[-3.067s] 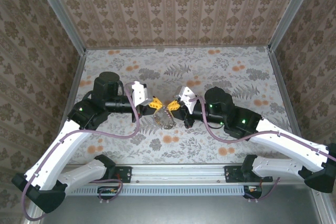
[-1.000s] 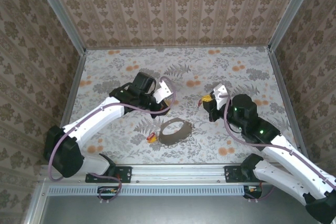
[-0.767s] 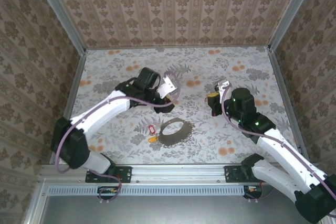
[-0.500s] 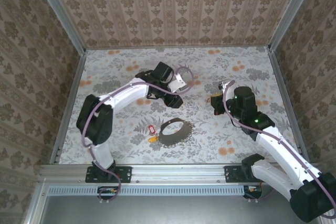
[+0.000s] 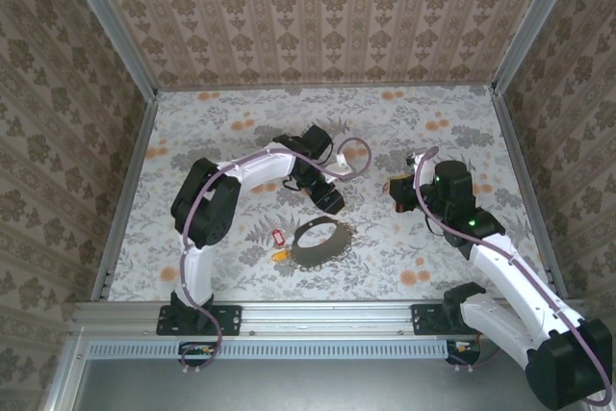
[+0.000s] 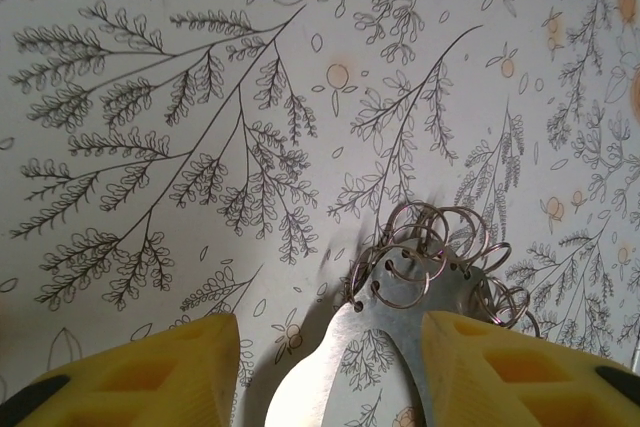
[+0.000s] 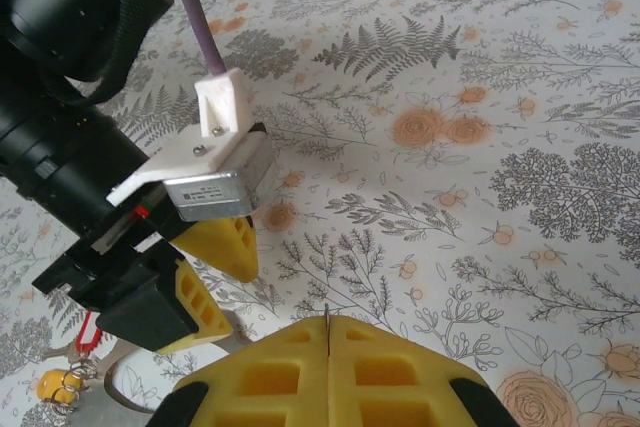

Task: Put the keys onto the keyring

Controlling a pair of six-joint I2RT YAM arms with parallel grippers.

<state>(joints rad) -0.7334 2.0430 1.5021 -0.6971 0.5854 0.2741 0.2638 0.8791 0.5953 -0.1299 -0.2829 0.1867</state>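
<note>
The keyring (image 5: 325,249) is a grey metal band loop lying on the floral table top. Several small split rings hang from its holes (image 6: 400,277). My left gripper (image 5: 329,201) hovers low over the loop's far edge, open, and the band lies between its yellow fingertips (image 6: 330,377) without touching them. One red-headed key (image 5: 277,237) lies left of the loop and is also at the lower left of the right wrist view (image 7: 88,332). My right gripper (image 5: 397,190) sits right of the loop, shut, with a thin silvery sliver (image 7: 328,315) poking out between its pads. What that sliver is I cannot tell.
A yellow-headed key lies beside the red key. The left arm stretches across the middle of the table, its purple cable (image 5: 351,156) looping above the wrist. Patterned walls close in the back and both sides.
The left arm swung right and stretched out over the keyring's far edge, and its jaws opened. The right gripper drifted slightly right and stayed shut.
</note>
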